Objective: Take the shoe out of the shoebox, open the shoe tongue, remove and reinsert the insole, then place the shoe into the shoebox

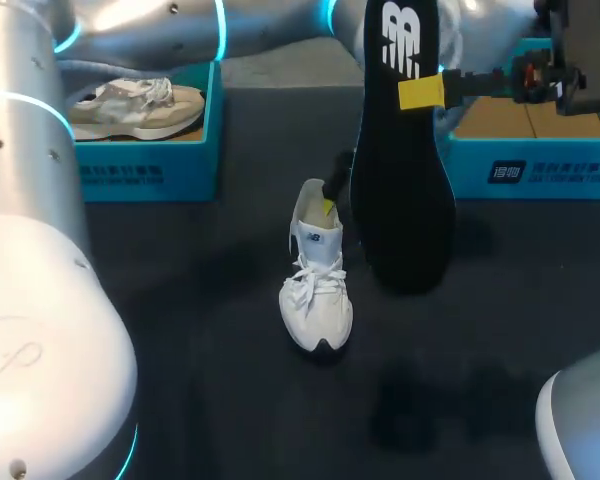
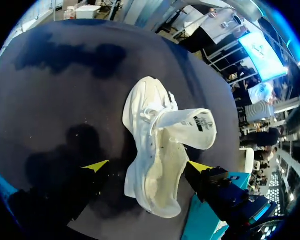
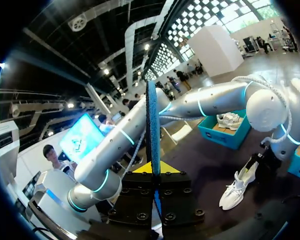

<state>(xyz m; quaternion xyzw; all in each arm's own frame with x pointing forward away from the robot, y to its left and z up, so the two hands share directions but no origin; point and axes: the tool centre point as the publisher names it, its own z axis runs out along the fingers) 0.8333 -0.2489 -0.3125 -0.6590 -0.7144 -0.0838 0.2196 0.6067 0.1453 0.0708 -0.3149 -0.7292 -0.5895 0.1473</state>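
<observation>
Head view: right gripper (image 1: 425, 92) clamps the insole (image 1: 400, 180) upright, above and beside the shoe (image 1: 317, 290); left gripper (image 2: 148, 166), fingers spread, straddles its heel.

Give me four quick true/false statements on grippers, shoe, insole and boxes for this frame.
1. The right gripper is shut on the black insole, holding it upright and out of the shoe. True.
2. The white shoe sits inside a shoebox. False: it stands on the table, between the two boxes.
3. The left gripper is open, its fingers on either side of the white shoe's heel end. True.
4. The left shoebox is empty. False: a beige shoe lies in it.
</observation>
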